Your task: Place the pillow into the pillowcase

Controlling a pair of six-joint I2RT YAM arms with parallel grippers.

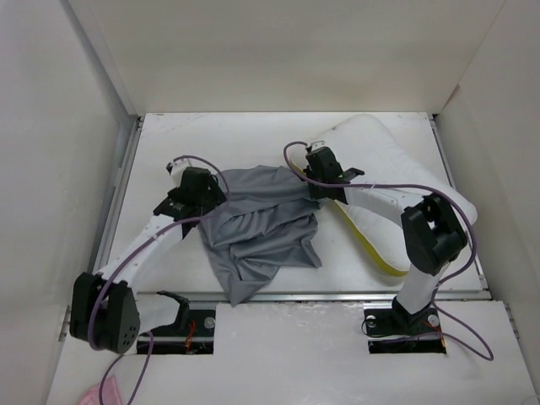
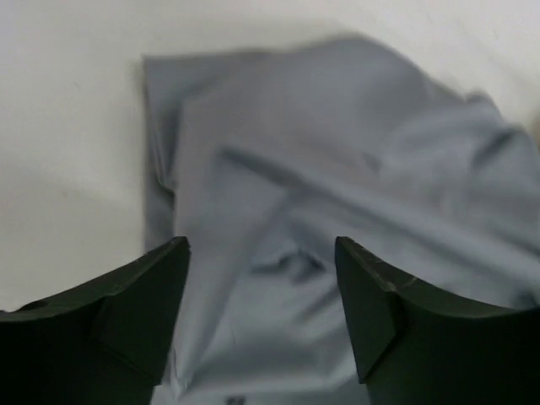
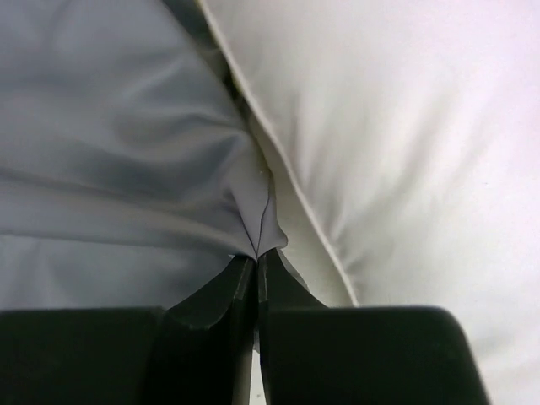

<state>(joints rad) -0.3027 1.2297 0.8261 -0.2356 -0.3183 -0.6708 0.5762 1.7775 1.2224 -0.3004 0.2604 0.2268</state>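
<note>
The grey pillowcase (image 1: 261, 232) lies crumpled in the middle of the table, its right edge against the white pillow (image 1: 384, 160), whose yellow band faces the front. My right gripper (image 1: 319, 187) is shut on a fold of the pillowcase (image 3: 126, 169) right beside the pillow (image 3: 405, 126); the cloth pulls taut from its tips (image 3: 256, 255). My left gripper (image 1: 202, 196) hovers over the pillowcase's left edge, open, with wrinkled grey fabric (image 2: 321, 194) below its fingers (image 2: 375, 295) and nothing between them.
White walls close in the table (image 1: 211, 135) at the back and both sides. A metal rail (image 1: 337, 295) runs along the front edge. The left edge of the pillowcase ends on bare white tabletop (image 2: 67, 169).
</note>
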